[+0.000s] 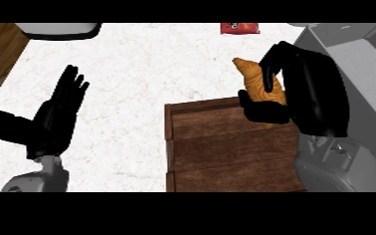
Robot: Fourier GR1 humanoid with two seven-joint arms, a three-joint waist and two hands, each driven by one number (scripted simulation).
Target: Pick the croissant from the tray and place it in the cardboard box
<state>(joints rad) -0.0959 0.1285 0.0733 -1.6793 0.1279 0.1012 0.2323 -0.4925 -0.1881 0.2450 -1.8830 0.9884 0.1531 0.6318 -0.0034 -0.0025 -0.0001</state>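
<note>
While the croissant (258,82) is held pinched between curled fingers and thumb of the right hand (305,92), at two o'clock above the tray's (220,144) far edge, a slip could be caused by its free upper tip. The cardboard box can be seen at the right edge. The left hand (58,112) rests spread at nine o'clock.

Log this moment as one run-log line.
phase: carry | right hand: shut on croissant, above far edge of wooden tray | left hand: open, resting | cardboard box: in view at right
</note>
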